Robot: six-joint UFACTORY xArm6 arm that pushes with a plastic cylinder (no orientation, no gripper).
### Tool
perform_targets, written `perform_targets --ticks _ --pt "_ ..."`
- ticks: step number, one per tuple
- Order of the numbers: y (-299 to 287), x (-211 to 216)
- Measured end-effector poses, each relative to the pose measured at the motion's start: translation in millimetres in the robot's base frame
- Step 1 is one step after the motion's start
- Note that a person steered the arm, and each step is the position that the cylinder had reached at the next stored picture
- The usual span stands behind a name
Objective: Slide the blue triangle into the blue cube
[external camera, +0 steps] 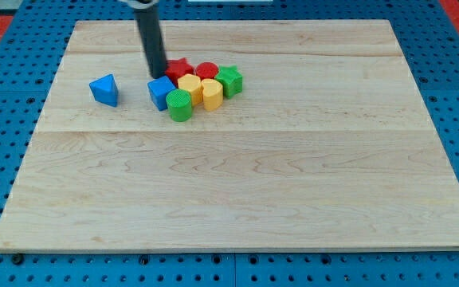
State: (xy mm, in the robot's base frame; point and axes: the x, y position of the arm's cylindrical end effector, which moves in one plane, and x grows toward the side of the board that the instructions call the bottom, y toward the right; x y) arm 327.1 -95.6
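The blue triangle point(104, 90) lies on the wooden board point(237, 183) toward the view's upper left, apart from the other blocks. The blue cube point(162, 92) sits to its right, at the left end of a tight cluster. My tip point(157, 76) is the lower end of the dark rod that comes down from the view's top. It stands just above the blue cube's top edge, touching or nearly touching it, and to the right of the blue triangle.
The cluster beside the blue cube holds a green cylinder point(179, 104), a yellow hexagon-like block point(190, 85), a yellow heart point(211, 93), a red star point(181, 68), a red cylinder point(207, 71) and a green star point(229, 80). Blue pegboard point(6, 96) surrounds the board.
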Motion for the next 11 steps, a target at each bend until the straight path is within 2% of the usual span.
perform_targets --ticks 1,2,3,4,5,6,7,8,9,10,11 --pt "-36.2 -0.5" --pt "-117.7 -2.1" --pt "-154.4 25.4" --pt "-125.2 44.2" --pt "-63.0 27.4" --pt "-26.9 25.9" --pt "-51.9 25.9" --pt "-105.3 35.8" --pt "-86.5 90.9" --pt "-55.5 72.8" --pt "-76.3 62.0"
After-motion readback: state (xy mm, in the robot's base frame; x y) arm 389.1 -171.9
